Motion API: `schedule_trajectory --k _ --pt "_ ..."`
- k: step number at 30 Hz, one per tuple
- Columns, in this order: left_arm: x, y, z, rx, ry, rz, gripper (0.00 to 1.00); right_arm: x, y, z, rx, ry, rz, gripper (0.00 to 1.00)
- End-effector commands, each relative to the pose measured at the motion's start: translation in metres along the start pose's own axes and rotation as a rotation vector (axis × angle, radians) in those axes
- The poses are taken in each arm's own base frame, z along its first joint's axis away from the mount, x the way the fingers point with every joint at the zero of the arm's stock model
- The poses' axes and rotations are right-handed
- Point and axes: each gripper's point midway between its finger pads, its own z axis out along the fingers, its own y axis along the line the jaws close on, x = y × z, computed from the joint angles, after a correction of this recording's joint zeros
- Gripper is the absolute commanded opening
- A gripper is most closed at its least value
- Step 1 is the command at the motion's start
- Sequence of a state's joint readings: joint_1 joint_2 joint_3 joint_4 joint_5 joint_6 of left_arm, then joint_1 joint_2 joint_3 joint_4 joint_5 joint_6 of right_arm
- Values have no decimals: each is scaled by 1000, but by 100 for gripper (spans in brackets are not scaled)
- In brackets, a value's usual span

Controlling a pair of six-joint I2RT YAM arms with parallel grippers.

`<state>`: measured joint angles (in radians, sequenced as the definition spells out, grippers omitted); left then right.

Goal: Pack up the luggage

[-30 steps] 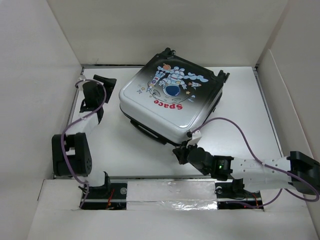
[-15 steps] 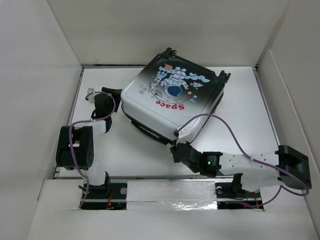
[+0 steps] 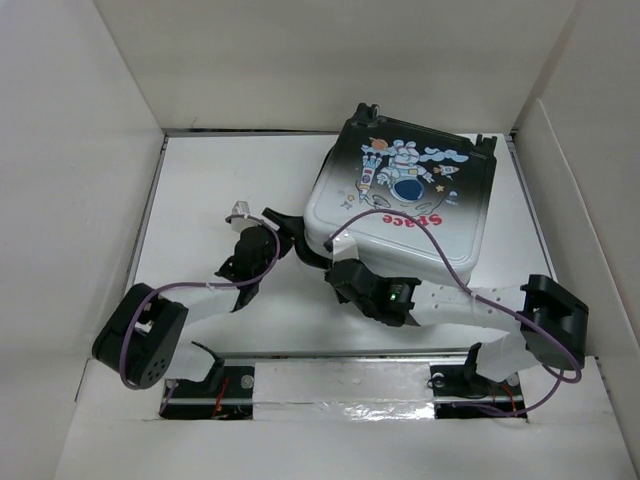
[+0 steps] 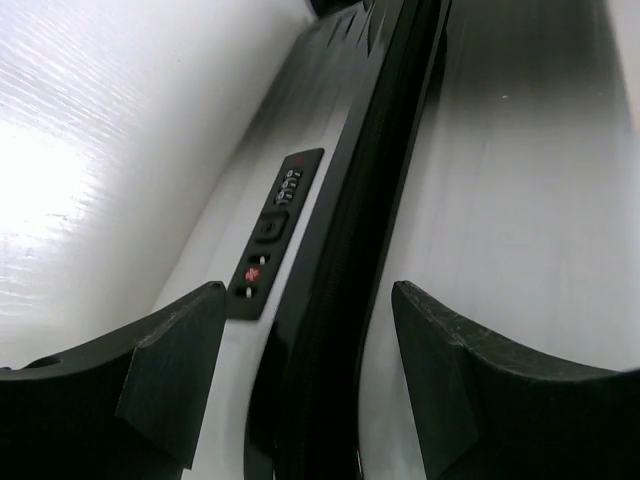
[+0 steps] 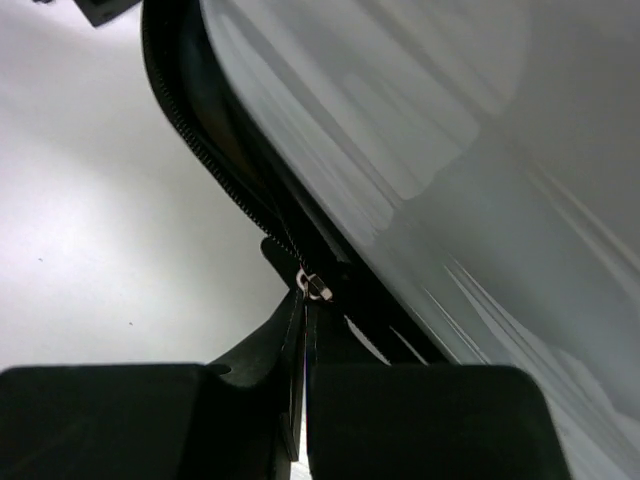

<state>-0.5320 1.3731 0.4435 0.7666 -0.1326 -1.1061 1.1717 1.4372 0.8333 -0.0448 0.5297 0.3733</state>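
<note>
Top external shows my left pincer (image 3: pixel 283 235) at the left edge of the luggage (image 3: pixel 405 200), which lies closed, print up, on the far right of the white surface (image 3: pixel 220 180). My left wrist view has its fingers (image 4: pixel 165 385) wide apart, the black zipper seam (image 4: pixel 350 250) and combination lock (image 4: pixel 272 225) between them. My right pincer (image 3: pixel 335 275) is at the case's near left corner, clamped tight on the zipper pull (image 5: pixel 310 287).
</note>
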Motion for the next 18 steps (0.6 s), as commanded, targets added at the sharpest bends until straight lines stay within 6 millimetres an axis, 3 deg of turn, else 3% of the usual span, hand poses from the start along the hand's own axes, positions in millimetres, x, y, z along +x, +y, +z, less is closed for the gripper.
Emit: schedule_trajectory --k 1,4,6,8,10,11,12,13,14,16,18 --pt "66 -29 -38 161 267 109 64 -83 88 -12 -357 -172 57 0" --pt "61 -15 -49 126 252 180 64 -86 124 -38 -579 -170 11 0" --pt "51 -9 -56 107 220 182 65 -66 152 -66 -733 -132 -34 0" --pt "31 -9 -56 109 169 156 65 -47 165 -85 -806 -98 -37 0" --pt "14 -7 -54 94 126 141 67 -6 165 -95 -824 -34 -59 0" --pt "-7 -9 -53 94 75 125 68 -8 157 -105 -828 -50 -25 0" --pt "-15 -10 -53 98 56 121 68 0 150 -109 -828 -45 -12 0" --pt "-21 -13 -53 106 43 122 69 31 132 -106 -798 0 -11 0" --pt "-28 -18 -55 116 26 125 69 17 119 -117 -801 -57 52 0" --pt "-39 -17 -54 92 -14 145 70 28 96 -118 -788 -61 89 0" --pt "-44 -15 -56 83 -26 147 70 15 72 -117 -724 -66 132 33"
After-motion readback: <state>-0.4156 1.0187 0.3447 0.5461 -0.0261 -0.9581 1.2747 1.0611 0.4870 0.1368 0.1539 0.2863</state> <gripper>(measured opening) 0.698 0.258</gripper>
